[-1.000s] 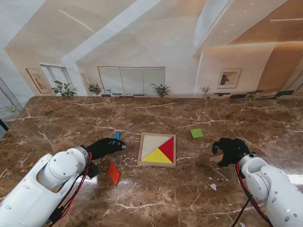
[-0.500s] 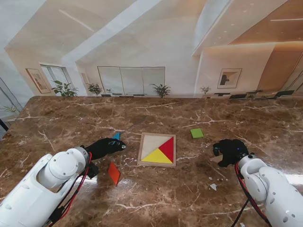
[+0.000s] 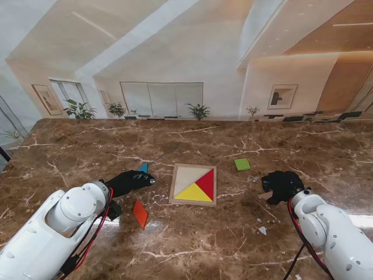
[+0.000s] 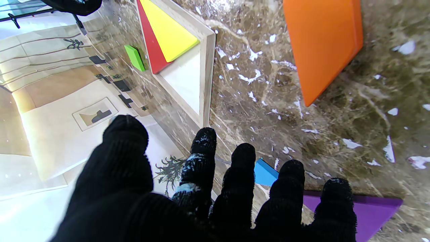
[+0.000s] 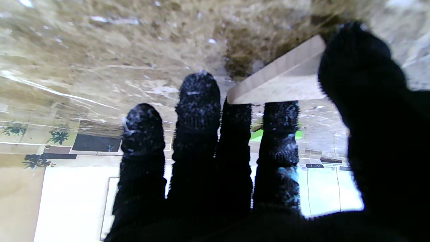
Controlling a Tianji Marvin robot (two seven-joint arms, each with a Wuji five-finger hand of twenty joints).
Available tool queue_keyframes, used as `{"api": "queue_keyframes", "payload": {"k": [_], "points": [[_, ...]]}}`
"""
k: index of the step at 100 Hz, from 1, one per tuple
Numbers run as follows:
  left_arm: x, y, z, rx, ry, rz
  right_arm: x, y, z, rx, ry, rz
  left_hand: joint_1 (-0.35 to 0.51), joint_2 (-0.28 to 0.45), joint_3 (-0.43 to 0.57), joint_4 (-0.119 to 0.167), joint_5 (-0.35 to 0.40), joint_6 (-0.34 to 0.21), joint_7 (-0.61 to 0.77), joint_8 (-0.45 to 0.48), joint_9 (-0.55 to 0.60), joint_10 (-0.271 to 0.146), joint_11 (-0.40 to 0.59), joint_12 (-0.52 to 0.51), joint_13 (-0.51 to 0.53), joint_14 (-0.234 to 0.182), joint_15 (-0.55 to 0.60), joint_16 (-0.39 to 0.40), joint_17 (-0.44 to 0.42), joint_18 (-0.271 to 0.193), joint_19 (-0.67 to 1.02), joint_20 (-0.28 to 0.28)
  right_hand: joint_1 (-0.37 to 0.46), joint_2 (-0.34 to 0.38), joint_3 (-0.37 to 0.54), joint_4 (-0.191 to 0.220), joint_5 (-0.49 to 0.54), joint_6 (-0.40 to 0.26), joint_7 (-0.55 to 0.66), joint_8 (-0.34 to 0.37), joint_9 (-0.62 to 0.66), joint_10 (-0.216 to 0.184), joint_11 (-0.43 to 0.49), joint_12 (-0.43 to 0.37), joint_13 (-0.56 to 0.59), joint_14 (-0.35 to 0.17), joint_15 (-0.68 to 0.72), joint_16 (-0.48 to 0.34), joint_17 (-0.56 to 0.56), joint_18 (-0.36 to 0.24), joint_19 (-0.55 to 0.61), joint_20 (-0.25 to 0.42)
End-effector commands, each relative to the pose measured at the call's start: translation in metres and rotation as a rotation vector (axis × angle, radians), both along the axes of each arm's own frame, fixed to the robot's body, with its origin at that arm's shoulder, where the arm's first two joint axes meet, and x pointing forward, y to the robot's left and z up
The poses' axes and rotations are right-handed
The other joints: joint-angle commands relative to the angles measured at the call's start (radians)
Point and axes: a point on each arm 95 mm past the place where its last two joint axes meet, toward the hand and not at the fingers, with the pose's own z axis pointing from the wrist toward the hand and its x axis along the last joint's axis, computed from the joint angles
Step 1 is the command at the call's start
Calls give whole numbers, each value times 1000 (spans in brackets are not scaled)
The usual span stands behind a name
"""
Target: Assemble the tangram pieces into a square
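Your wooden tray [image 3: 173, 186] sits mid-counter [image 3: 204, 239] and holds two pieces: a red triangle [image 3: 206, 182] on its right side and a yellow triangle [image 3: 193, 193] along the edge nearer to you, the two meeting along a slanted edge. The rest of the tray floor is bare pale wood. No writing or label is readable on anything.

Your left hand [image 3: 129, 181] lies palm-down left of the tray, fingers spread and gripping nothing, over a blue piece [image 4: 264, 172] and a purple piece [image 4: 373, 211]. An orange piece [image 3: 140, 213] lies nearer to you, apart from the tray. A green piece [image 3: 242, 164] lies beyond the tray's right corner.

Your right hand [image 3: 282, 184] is well right of the tray, thumb and fingers closed on a pale wooden piece [image 5: 285, 80].
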Motion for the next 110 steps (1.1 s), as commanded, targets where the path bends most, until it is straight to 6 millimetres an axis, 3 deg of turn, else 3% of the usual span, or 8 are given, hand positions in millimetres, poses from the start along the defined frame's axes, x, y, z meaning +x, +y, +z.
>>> {"api": "queue_keyframes", "payload": {"k": [1,31,47,73,97,110], "points": [[-2,0,-4,5,13,-2,-21,-6,-36,-19,112,-16,8,32,-29,19,21,1,-12,-25,26,13,9,-2,19,1,-7,-2,1,3,-20,28,116,-34,-73,10,105,-40,129,18,35,-18,-47,-39,40,25,-15,-12,19,19,38,-10],[-2,0,-4,4,13,-2,-17,-6,-37,-9,106,-9,8,33,-29,19,20,-1,-12,-25,26,13,10,-2,19,1,-7,-2,1,3,-20,28,147,-49,-79,10,129,-87,186,68,122,3,-166,-132,93,43,-73,-23,64,67,45,-7],[-1,0,-4,3,12,-1,-17,-5,-38,-2,112,-7,8,32,-29,19,21,-2,-13,-26,26,11,10,-2,20,0,-6,-2,2,3,-19,28,161,-54,-80,13,137,-94,190,68,248,7,-202,-158,166,44,-89,-22,121,88,54,-3],[-2,1,-5,2,15,0,-19,-5,-39,10,125,-6,8,33,-29,19,21,-1,-13,-26,26,12,9,-2,21,1,-6,-2,1,3,-20,28,196,-67,-84,17,179,-53,182,-8,436,24,-248,-121,309,41,-124,-19,235,101,51,-21],[-1,0,-5,1,17,-3,-18,-6,-41,41,132,-12,8,32,-29,19,21,-2,-12,-25,25,12,9,-2,20,1,-6,-2,2,3,-20,28,234,-37,-87,38,228,9,115,-64,504,79,-278,-74,314,29,-73,28,314,109,42,-31],[-1,1,-5,1,18,-2,-16,-7,-39,58,121,1,8,32,-30,19,20,-1,-12,-25,26,13,9,-2,20,2,-6,-2,2,3,-20,28,226,-58,-79,31,282,50,96,-79,561,82,-277,-53,316,-3,-24,58,387,86,43,-42]]}}
